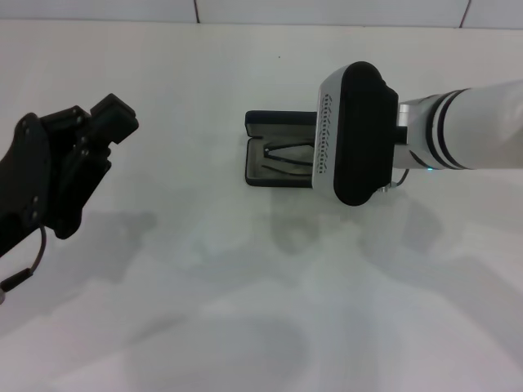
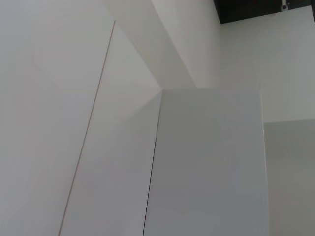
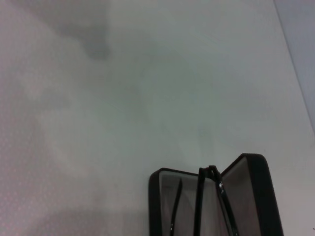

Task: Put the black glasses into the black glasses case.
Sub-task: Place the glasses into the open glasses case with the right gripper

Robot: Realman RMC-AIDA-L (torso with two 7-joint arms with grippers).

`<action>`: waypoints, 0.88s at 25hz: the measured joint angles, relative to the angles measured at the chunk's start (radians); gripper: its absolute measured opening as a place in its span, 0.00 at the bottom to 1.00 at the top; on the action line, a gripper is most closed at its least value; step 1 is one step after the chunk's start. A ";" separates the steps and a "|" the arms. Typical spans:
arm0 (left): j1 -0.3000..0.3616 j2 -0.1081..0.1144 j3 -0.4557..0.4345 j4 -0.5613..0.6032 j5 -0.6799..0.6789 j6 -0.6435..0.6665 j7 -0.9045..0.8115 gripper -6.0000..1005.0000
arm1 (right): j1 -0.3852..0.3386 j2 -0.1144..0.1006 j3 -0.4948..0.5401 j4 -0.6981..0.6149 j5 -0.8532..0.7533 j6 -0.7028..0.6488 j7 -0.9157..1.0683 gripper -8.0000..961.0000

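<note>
The black glasses case (image 1: 276,121) lies open at the middle of the white table, its lid standing on the far side. My right gripper holds the black glasses (image 1: 286,157) over the grey lining. My right gripper (image 1: 355,135) hovers over the right end of the case and hides that part. The right wrist view shows the open case (image 3: 258,191) with the glasses (image 3: 201,201) over it. My left gripper (image 1: 78,159) is raised at the far left, well away from the case.
The white table (image 1: 245,286) stretches all around the case, with a white wall (image 1: 245,10) at the back. The left wrist view shows only white wall panels (image 2: 206,162).
</note>
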 joint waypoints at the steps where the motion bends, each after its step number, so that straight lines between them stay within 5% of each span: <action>1: 0.000 0.000 0.000 0.000 0.000 0.000 0.000 0.06 | 0.001 0.000 -0.003 0.010 0.000 0.015 0.006 0.12; 22: -0.002 -0.002 0.000 -0.002 0.002 -0.002 0.000 0.06 | 0.023 0.000 -0.014 0.090 0.003 0.099 0.046 0.12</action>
